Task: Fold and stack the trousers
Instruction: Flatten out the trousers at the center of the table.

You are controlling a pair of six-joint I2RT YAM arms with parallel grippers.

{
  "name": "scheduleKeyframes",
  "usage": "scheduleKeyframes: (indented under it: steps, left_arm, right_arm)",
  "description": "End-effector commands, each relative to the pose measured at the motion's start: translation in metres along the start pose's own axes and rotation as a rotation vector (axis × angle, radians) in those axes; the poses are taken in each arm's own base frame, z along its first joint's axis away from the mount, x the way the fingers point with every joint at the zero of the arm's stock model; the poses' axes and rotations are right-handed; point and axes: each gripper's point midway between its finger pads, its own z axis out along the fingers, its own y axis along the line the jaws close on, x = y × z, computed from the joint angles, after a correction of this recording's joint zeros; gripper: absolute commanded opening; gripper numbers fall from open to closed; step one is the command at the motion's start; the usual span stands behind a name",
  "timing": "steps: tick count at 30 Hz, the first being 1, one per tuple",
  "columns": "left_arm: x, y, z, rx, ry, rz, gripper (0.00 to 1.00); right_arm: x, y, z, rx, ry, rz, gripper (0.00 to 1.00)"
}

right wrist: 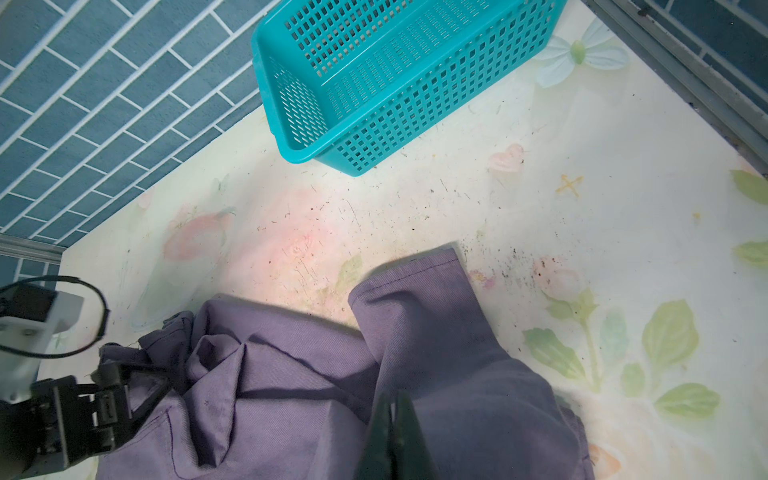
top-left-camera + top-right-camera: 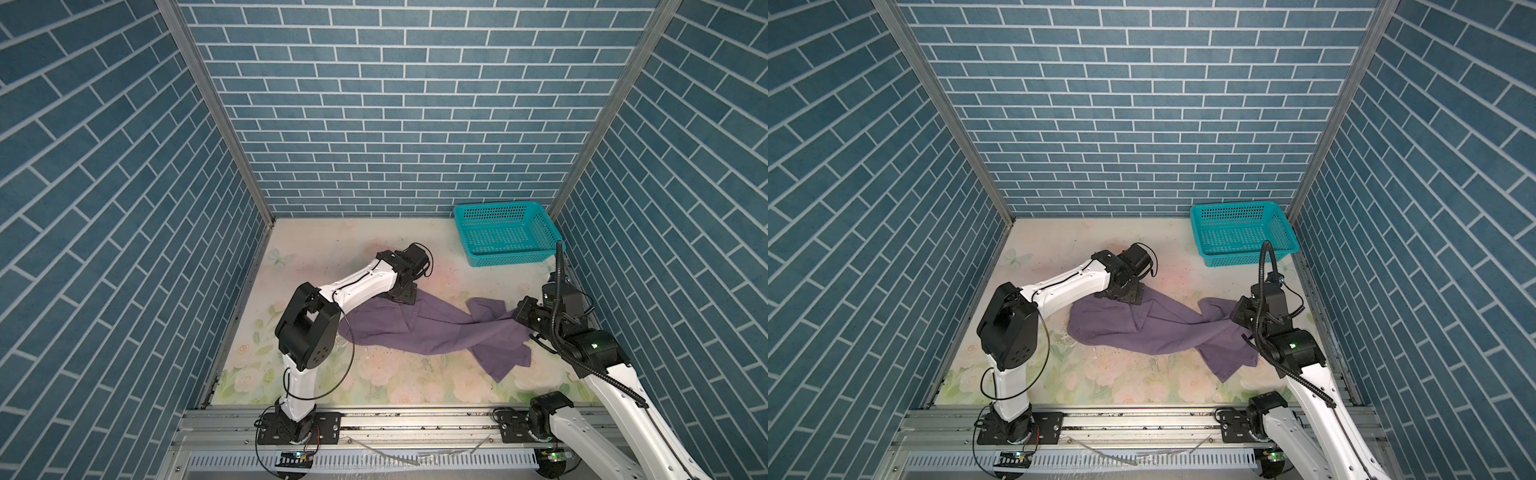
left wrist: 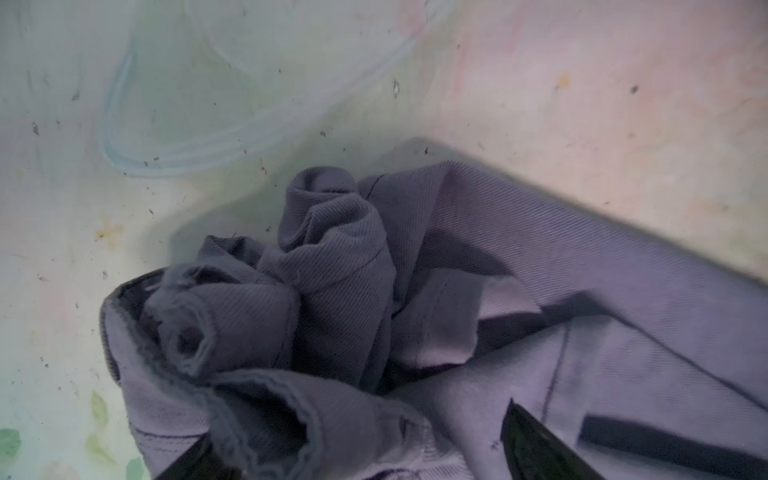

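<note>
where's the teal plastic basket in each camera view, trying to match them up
Top view: teal perforated plastic basket in the far right corner of the scene.
Top view: the same far right corner.
Left wrist: not in it.
Right wrist: at the upper edge, near the middle, partly cut off.
Shared landmark: muted-purple cloth trousers, seen in all four views.

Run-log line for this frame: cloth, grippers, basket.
muted-purple cloth trousers: unfolded, twisted | left gripper: open over waist bunch | right gripper: shut on leg | teal plastic basket: empty
</note>
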Motion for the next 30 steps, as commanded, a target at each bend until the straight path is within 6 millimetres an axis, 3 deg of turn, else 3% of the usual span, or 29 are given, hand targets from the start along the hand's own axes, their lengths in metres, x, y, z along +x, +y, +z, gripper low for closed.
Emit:
scheduleKeyframes:
  steps: [1, 3, 6, 8, 11, 15, 18, 20, 23, 26, 28, 29, 30]
  left_arm:
    - [0.008, 0.01, 0.005, -0.035, 0.043, 0.036, 0.75]
    - [0.008, 0.015, 0.007, -0.041, 0.054, 0.029, 0.39]
    - [0.001, 0.029, 0.003, -0.058, 0.044, 0.006, 0.04]
    - [-0.013, 0.044, -0.01, -0.078, 0.011, -0.019, 0.0]
    - [-0.05, 0.077, -0.047, -0.072, -0.079, -0.098, 0.0]
    - [-0.105, 0.142, -0.124, -0.076, -0.262, -0.233, 0.0]
    - [-0.12, 0.189, -0.182, -0.097, -0.379, -0.317, 0.0]
    - [-0.115, 0.218, -0.205, -0.107, -0.426, -0.379, 0.0]
    - [-0.093, 0.257, -0.21, -0.122, -0.449, -0.487, 0.0]
    - [-0.067, 0.281, -0.189, -0.094, -0.435, -0.605, 0.0]
    - [-0.05, 0.289, -0.168, -0.077, -0.404, -0.659, 0.0]
    - [-0.045, 0.29, -0.162, -0.074, -0.395, -0.674, 0.0]
    - [-0.038, 0.291, -0.152, -0.076, -0.372, -0.682, 0.0]
  right_arm:
    - [-0.002, -0.004, 0.003, 0.021, -0.022, 0.035, 0.0]
    - [-0.005, -0.004, 0.006, 0.026, -0.025, 0.035, 0.0]
    - [-0.009, 0.0, 0.011, 0.032, -0.026, 0.027, 0.0]
    - [-0.016, 0.004, 0.014, 0.033, -0.034, 0.012, 0.0]
    - [-0.04, 0.018, 0.018, 0.04, -0.059, -0.048, 0.0]
    - [-0.092, 0.057, 0.012, 0.001, -0.107, -0.123, 0.0]
    - [-0.126, 0.088, -0.009, -0.092, -0.181, -0.124, 0.0]
    - [-0.132, 0.099, -0.02, -0.156, -0.216, -0.122, 0.0]
    - [-0.111, 0.092, -0.021, -0.19, -0.188, -0.104, 0.0]
    - [-0.055, 0.056, 0.001, -0.138, -0.065, -0.036, 0.0]
    - [0.0, 0.022, 0.025, -0.079, 0.052, 0.049, 0.01]
    - [0.024, 0.008, 0.033, -0.054, 0.1, 0.088, 0.13]
    - [0.052, -0.01, 0.042, -0.018, 0.157, 0.133, 0.32]
